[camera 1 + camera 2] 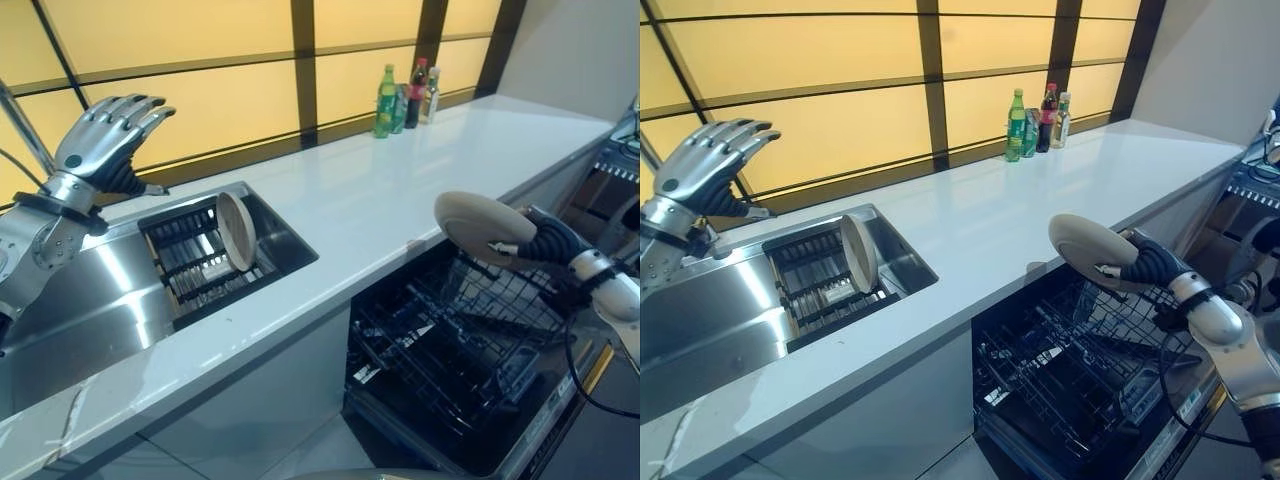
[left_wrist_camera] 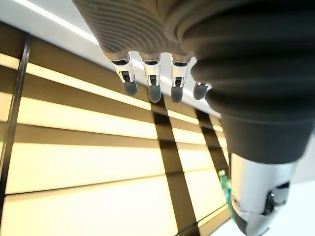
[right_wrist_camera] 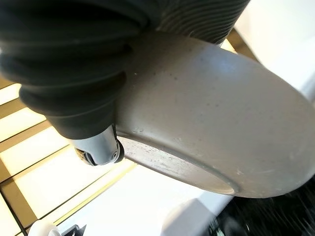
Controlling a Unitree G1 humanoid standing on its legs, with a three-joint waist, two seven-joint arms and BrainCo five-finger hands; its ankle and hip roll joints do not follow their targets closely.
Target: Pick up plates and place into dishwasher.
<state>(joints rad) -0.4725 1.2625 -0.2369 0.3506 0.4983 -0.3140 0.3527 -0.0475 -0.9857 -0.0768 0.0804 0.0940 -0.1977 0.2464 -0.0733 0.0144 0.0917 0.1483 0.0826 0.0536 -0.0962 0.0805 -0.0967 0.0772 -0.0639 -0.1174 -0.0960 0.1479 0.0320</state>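
Currently the right hand (image 1: 1145, 265) pinches a stiff, breakable-looking plate (image 1: 1090, 250) by its rim at three o'clock; the left hand (image 1: 105, 130) hangs open at nine.

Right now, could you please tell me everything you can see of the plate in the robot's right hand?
The plate is round, beige and matte with faint speckles, apparently ceramic, with a raised foot ring underneath. The right hand pinches its rim, holding it tilted above the open dishwasher's dark wire rack, just off the white counter's edge. Nothing else touches it.
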